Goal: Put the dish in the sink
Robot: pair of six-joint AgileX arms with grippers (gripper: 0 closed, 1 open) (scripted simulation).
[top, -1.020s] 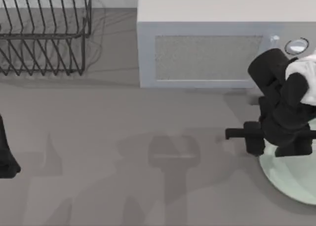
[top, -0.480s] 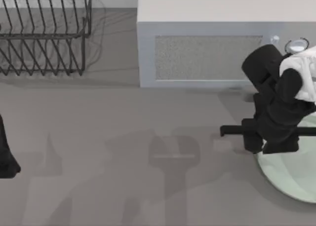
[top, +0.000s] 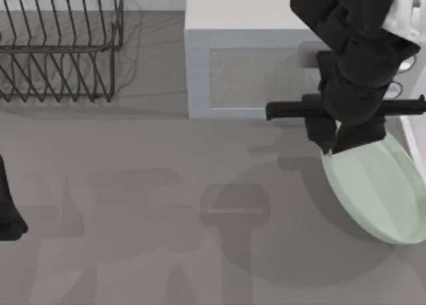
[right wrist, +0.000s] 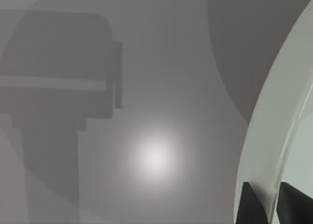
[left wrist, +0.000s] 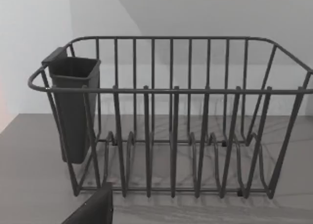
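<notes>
A: Right end effector [top: 341, 144] at the worktop's right side, in front of the grey-white box-shaped microwave [top: 266, 58]. State?

B: Clamped on the upper-left rim of the large, round, pale mint-green plate [top: 376, 185]. Right wrist view: two dark fingertips [right wrist: 252, 207] pinching the plate's edge [right wrist: 274, 131], one to each side of the rim.

A: Plate position?

B: Lifted and tilted, off the grey worktop [top: 166, 205]. Rounded shadow lying on the surface below and to the left of it. Plate at the top view's right edge, reaching down and right from the end effector.

A: Sink?

B: Straight white rim strip [top: 418, 128] at the far right edge, just beside the plate's upper right side. Contact between the two: cannot tell.

A: Left arm?

B: Parked at the left edge of the worktop, dark end effector [top: 8, 208] low on that side. Fingers open or closed: cannot tell. Left wrist view facing the dark wire dish rack [left wrist: 171, 121], upright, with a dark rectangular cutlery cup [left wrist: 74, 106] hung at one end.

A: Rack in the top view?

B: Rear left corner [top: 60, 45], well apart from the plate, left of the microwave.
</notes>
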